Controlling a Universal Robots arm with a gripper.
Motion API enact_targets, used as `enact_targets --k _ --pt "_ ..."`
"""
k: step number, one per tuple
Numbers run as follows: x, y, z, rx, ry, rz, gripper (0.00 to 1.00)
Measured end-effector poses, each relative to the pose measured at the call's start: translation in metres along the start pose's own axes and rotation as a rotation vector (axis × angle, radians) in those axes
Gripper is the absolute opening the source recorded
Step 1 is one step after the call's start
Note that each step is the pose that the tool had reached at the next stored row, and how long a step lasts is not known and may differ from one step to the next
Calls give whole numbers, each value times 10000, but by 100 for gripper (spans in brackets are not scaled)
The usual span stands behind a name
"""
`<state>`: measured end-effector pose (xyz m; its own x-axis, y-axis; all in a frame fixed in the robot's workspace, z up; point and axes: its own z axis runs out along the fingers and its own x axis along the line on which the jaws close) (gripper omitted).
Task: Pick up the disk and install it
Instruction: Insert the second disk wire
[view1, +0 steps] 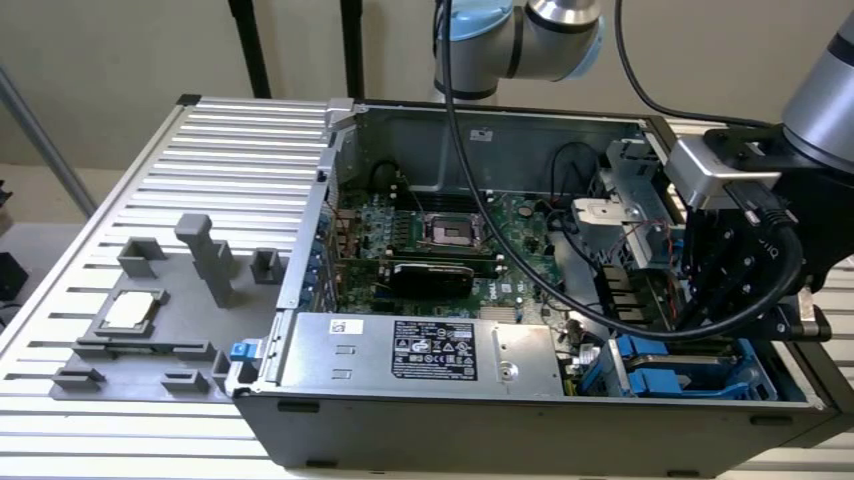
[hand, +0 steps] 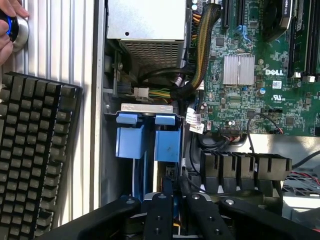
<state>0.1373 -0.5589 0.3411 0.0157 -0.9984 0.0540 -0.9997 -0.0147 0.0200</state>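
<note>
Arm: reaches down at the exterior view's right, wrist bent. Hand (hand: 172, 212): black fingers (hand: 159, 215) close together, pointing downward.

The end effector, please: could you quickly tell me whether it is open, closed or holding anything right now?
End effector: closed on the blue plastic carrier frame of the silver-grey metal hard drive, down in the open computer case's drive bay.

blue-framed disk (hand: 150, 137) upright in bay

Keyboard (hand: 35, 155) and hand (hand: 9, 22) edge-cropped
</note>
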Motion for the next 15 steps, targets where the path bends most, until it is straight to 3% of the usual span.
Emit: enact_targets --k 15 --pt "10 -1 54 0 6 0 16"
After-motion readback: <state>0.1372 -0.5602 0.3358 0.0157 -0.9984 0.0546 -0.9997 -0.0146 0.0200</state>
